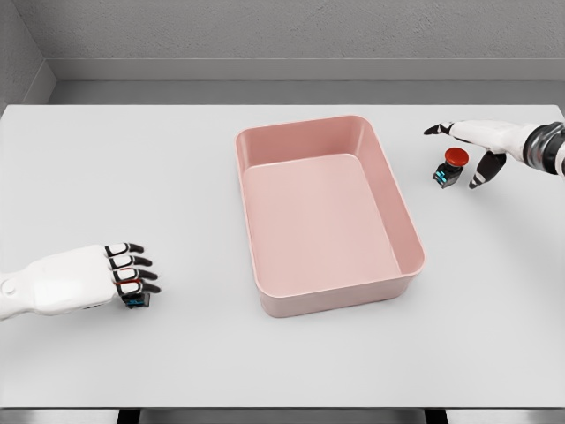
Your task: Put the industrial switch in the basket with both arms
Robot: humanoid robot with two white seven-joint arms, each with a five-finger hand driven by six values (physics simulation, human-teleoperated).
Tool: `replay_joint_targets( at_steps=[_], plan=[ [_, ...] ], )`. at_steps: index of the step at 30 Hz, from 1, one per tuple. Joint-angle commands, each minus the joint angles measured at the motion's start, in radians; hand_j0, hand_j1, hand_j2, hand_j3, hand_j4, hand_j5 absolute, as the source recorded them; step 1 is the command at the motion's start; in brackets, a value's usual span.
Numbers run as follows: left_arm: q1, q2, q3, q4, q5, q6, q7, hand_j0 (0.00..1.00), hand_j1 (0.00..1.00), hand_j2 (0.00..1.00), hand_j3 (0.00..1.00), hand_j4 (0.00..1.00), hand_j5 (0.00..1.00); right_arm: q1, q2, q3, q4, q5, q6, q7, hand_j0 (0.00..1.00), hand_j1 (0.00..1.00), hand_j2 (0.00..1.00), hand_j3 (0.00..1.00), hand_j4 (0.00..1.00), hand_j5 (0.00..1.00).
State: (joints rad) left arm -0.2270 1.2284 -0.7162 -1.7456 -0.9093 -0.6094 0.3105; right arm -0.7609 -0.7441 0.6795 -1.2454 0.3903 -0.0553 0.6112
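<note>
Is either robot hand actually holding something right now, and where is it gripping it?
The left hand curls over a small switch, mostly hidden; the right hand holds nothing.

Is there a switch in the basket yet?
No. The pink basket holds nothing; the red-capped switch sits on the table beside the right hand.

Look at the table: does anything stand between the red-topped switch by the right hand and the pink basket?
Nothing visible does. The switch sits right of the basket with only bare table between them. The right hand is spread open around it, not yet gripping.
</note>
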Motion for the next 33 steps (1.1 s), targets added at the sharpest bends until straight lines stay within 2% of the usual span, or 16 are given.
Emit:
replay_joint_targets(
  at_steps=[1, 6, 7, 9, 13, 16, 19, 24, 29, 31, 33],
  plan=[
    [0.000, 0.005, 0.001, -0.005, 0.006, -0.001, -0.004, 0.54, 0.54, 0.54, 0.54, 0.54, 0.54, 0.000, -0.001, 0.005, 0.001, -0.001, 0.000, 0.000, 1.00, 1.00, 1.00, 1.00, 1.00, 1.00],
    [0.000, 0.005, 0.001, -0.009, 0.004, -0.001, -0.004, 0.42, 0.42, 0.42, 0.42, 0.42, 0.42, 0.002, -0.001, 0.026, 0.001, -0.001, -0.001, 0.000, 0.91, 0.91, 0.91, 0.91, 0.91, 0.91],
    [0.000, 0.005, 0.001, -0.009, 0.003, -0.001, -0.004, 0.39, 0.39, 0.39, 0.39, 0.39, 0.39, 0.002, -0.001, 0.026, 0.001, -0.001, -0.003, 0.000, 0.81, 0.81, 0.81, 0.81, 0.81, 0.81],
    [0.000, 0.005, 0.001, -0.011, 0.001, -0.001, -0.005, 0.36, 0.36, 0.36, 0.36, 0.36, 0.36, 0.005, -0.003, 0.026, 0.001, -0.001, -0.005, 0.000, 0.69, 0.69, 0.69, 0.69, 0.69, 0.69],
    [0.000, 0.005, 0.001, -0.011, 0.000, -0.001, -0.005, 0.29, 0.29, 0.29, 0.29, 0.29, 0.29, 0.005, -0.011, 0.026, -0.002, -0.001, -0.008, 0.000, 0.60, 0.60, 0.60, 0.60, 0.60, 0.60],
    [0.000, 0.005, 0.001, -0.011, 0.000, -0.001, -0.010, 0.25, 0.25, 0.25, 0.25, 0.25, 0.25, 0.006, -0.009, 0.026, -0.003, 0.002, -0.008, 0.000, 0.56, 0.56, 0.56, 0.56, 0.56, 0.56],
    [0.000, 0.005, 0.012, -0.017, 0.001, -0.001, -0.030, 0.16, 0.16, 0.16, 0.16, 0.16, 0.16, 0.006, -0.006, 0.028, -0.002, 0.004, -0.006, 0.000, 0.56, 0.56, 0.56, 0.56, 0.56, 0.56],
    [0.000, 0.002, 0.014, -0.020, 0.003, -0.001, -0.033, 0.09, 0.09, 0.09, 0.09, 0.09, 0.09, 0.006, -0.003, 0.035, 0.000, 0.004, -0.005, 0.000, 0.45, 0.45, 0.45, 0.45, 0.45, 0.45],
    [-0.003, -0.003, 0.017, -0.023, 0.007, -0.001, -0.030, 0.07, 0.07, 0.07, 0.07, 0.07, 0.07, 0.005, -0.009, 0.040, 0.001, 0.004, -0.005, 0.000, 0.45, 0.45, 0.45, 0.45, 0.45, 0.45],
    [-0.026, -0.006, 0.018, -0.023, 0.009, -0.001, -0.031, 0.07, 0.07, 0.07, 0.07, 0.07, 0.07, 0.003, -0.011, 0.040, -0.002, 0.004, -0.005, 0.000, 0.45, 0.45, 0.45, 0.45, 0.45, 0.45],
    [-0.025, -0.007, 0.040, -0.023, 0.009, -0.001, -0.031, 0.08, 0.08, 0.08, 0.08, 0.08, 0.08, 0.000, -0.012, 0.040, -0.005, 0.004, -0.005, 0.000, 0.45, 0.45, 0.45, 0.45, 0.45, 0.45]
  ],
)
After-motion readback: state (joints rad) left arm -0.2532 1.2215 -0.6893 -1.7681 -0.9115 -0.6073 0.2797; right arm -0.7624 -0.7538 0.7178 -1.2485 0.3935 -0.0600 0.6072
